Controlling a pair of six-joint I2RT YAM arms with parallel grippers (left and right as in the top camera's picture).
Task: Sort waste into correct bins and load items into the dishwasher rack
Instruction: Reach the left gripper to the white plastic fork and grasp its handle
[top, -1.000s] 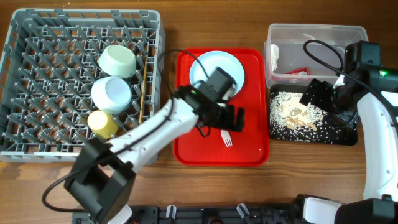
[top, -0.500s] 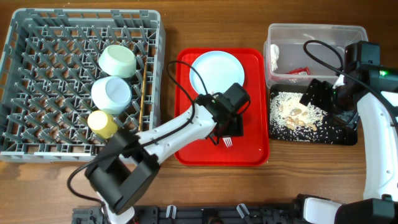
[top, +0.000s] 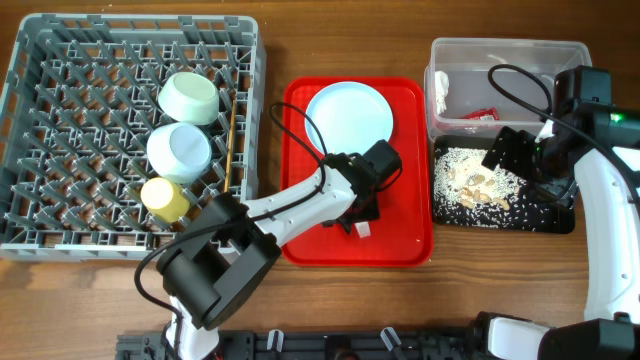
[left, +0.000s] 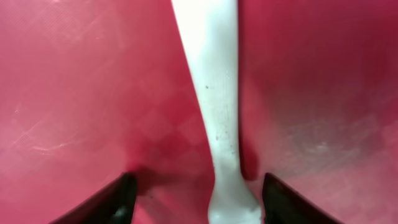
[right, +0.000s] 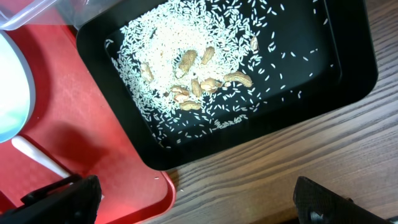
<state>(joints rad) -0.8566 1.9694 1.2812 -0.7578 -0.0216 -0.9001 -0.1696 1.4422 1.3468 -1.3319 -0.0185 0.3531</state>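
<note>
A white plastic fork (left: 214, 112) lies on the red serving tray (top: 400, 240). My left gripper (top: 360, 222) is down over the fork (top: 364, 229), still open, with the handle between its fingers (left: 118, 199) and nearer the right one. Behind it on the tray sits the pale blue plate (top: 348, 112). Two bowls (top: 189, 97) (top: 180, 150), a yellow cup (top: 164, 198) and a chopstick (top: 231, 140) are in the grey dishwasher rack (top: 60, 230). My right gripper (right: 199, 205) hangs open and empty beside the black tray (right: 354, 81) of rice and scraps (right: 186, 81).
The clear tub (top: 505, 50) at the back right holds crumpled white paper (top: 441, 92) and a red sachet (top: 482, 114). The black tray (top: 560, 222) lies just in front of the tub. Bare wooden table shows between the tray's corner and my right fingers (right: 336, 199).
My left gripper has moved forward and down from the plate's edge onto the fork, and its jaws have narrowed around the handle. The right arm has not moved.
</note>
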